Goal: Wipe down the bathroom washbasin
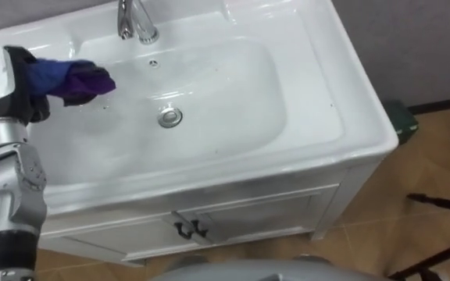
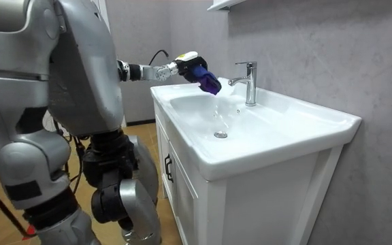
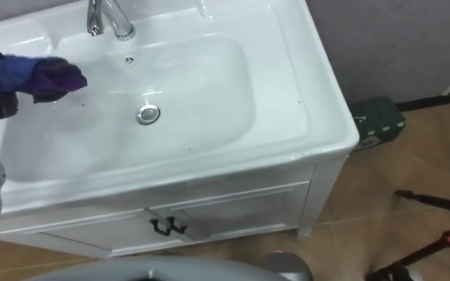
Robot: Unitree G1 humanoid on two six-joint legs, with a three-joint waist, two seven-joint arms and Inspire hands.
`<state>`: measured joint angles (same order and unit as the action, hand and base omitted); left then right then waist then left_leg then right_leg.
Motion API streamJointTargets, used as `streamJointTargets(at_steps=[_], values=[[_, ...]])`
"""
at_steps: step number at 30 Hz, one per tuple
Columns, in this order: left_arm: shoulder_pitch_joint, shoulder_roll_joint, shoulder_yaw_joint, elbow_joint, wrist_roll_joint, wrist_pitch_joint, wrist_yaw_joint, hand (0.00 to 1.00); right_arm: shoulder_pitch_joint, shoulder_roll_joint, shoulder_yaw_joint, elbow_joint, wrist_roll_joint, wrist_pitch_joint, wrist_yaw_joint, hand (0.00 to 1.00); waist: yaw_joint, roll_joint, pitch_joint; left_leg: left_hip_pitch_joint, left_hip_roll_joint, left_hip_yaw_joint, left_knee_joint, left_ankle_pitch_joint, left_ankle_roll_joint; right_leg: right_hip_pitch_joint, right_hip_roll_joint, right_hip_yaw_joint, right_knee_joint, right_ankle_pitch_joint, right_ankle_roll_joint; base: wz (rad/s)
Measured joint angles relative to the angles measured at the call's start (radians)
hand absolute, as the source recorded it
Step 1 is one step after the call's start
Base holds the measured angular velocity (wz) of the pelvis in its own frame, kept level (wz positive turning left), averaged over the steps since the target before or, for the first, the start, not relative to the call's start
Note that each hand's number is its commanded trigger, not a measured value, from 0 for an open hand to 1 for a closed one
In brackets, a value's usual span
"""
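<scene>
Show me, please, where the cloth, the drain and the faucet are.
cloth [image 1: 84,78]: left eye view, on its purple bunched end.
drain [image 1: 170,117]: left eye view, on its metal centre.
faucet [image 1: 147,33]: left eye view, on its base.

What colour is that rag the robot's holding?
The rag is blue and purple, clearest in the left eye view.

Bright, even room light falls on the white basin [image 1: 319,101], probably from overhead, since the cabinet front [image 1: 248,215] under its rim lies in soft shade. The glazed bowl glares pale around the drain [image 1: 170,117], flattening its curves. The chrome faucet [image 1: 135,19] carries hard highlights. The dark cloth [image 1: 80,78] drops only a faint shadow. In the room view, reflections streak the glaze.
</scene>
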<state>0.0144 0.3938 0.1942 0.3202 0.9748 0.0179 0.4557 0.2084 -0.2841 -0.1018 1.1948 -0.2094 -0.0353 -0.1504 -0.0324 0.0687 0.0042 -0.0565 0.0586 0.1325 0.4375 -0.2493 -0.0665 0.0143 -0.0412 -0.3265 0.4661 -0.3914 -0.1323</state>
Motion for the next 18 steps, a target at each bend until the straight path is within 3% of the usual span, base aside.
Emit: streamJointTargets(at_steps=[2, 7, 12, 18], values=[[0.000, 0.000, 0.000, -0.001, 0.000, -0.011, 0.034, 1.00, -0.002, 0.007, 0.000, -0.002, 0.000, -0.002, 0.001, 0.00, -0.002, -0.001, -0.0026, 0.007, -0.002, 0.000, -0.004, 0.000, 0.000, 0.009, -0.001, 0.001, -0.004, 0.002, 0.004, 0.00], [0.000, 0.000, 0.000, -0.005, 0.000, -0.022, 0.071, 1.00, 0.004, 0.009, 0.000, -0.006, 0.001, -0.018, 0.001, 0.00, -0.002, -0.004, 0.0002, 0.017, -0.002, -0.001, -0.008, -0.001, 0.000, 0.027, 0.001, -0.003, -0.020, 0.005, 0.007, 0.02], [0.000, 0.000, 0.000, -0.006, -0.001, -0.024, 0.084, 1.00, 0.000, 0.009, 0.000, -0.008, 0.003, -0.016, 0.016, 0.00, 0.007, 0.010, 0.0032, 0.016, -0.003, -0.004, -0.008, -0.001, 0.000, 0.021, 0.001, -0.002, -0.024, 0.006, 0.007, 0.00], [0.019, 0.001, 0.031, -0.005, -0.001, -0.026, 0.086, 1.00, 0.016, 0.009, 0.000, -0.004, -0.037, -0.006, 0.032, 0.00, 0.012, 0.018, 0.0000, 0.015, -0.002, -0.004, -0.008, -0.001, 0.001, 0.022, 0.005, 0.002, -0.035, 0.009, 0.008, -0.01]])
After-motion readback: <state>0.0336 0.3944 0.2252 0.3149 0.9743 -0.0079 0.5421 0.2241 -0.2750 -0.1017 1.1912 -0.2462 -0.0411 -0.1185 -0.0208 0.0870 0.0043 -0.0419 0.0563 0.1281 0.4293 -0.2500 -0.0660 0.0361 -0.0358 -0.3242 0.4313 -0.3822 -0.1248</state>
